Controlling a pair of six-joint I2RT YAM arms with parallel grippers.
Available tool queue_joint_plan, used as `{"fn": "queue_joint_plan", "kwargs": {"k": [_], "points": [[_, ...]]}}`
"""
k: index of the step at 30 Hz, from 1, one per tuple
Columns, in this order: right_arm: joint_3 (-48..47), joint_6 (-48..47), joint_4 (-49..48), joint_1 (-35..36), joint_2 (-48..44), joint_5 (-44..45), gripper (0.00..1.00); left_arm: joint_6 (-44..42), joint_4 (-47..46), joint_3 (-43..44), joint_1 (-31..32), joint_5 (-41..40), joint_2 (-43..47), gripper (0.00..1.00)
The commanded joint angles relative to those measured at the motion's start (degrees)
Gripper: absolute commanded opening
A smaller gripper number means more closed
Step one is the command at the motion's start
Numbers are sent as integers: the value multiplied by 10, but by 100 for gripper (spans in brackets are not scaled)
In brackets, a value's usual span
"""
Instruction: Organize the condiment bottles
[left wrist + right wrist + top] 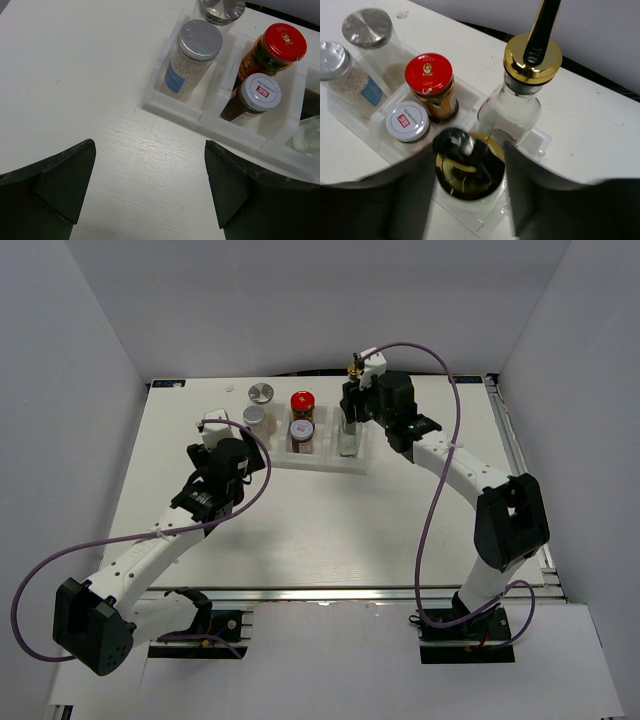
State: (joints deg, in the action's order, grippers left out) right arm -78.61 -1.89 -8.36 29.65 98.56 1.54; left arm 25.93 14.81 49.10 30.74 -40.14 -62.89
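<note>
White table (300,530) with tray (312,463) of condiment bottles (302,401)

The left white-and-black jointed arm (150,550) stretches low from its near-left base toward the far middle. Its black two-finger left claw (148,165) is spread wide and holds nothing. The right white-and-black jointed arm (462,472) rises from the near right and bends left to the far side. Its black right claw (470,167) points nearly level, dark fingers (395,200) narrowly apart; whether they grip cannot be told.
</note>
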Motion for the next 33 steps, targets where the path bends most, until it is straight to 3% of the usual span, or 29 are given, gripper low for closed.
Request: {"fn": "queue_joint_plan", "kwargs": {"k": [1,2,10,14,18,21,25,33], "points": [[-6,2,-52,3,-39,0,68,-1,1,-2,-1,-9,8,98],[-15,2,-46,3,-40,0,89,0,-2,-2,-2,-6,8,98],[-25,4,15,1,-95,36,89,8,12,6,-2,-14,13,98],[-12,15,98,1,-141,119,89,19,15,6,-2,-18,23,98],[56,63,161,0,-230,180,89,37,36,17,-23,-29,26,98],[135,125,206,-2,-299,246,89,48,45,19,-70,10,24,98],[293,176,206,-3,-382,331,89,59,55,8,-147,56,15,98],[386,211,184,-5,-466,386,90,72,68,3,-188,54,8,98]]}}
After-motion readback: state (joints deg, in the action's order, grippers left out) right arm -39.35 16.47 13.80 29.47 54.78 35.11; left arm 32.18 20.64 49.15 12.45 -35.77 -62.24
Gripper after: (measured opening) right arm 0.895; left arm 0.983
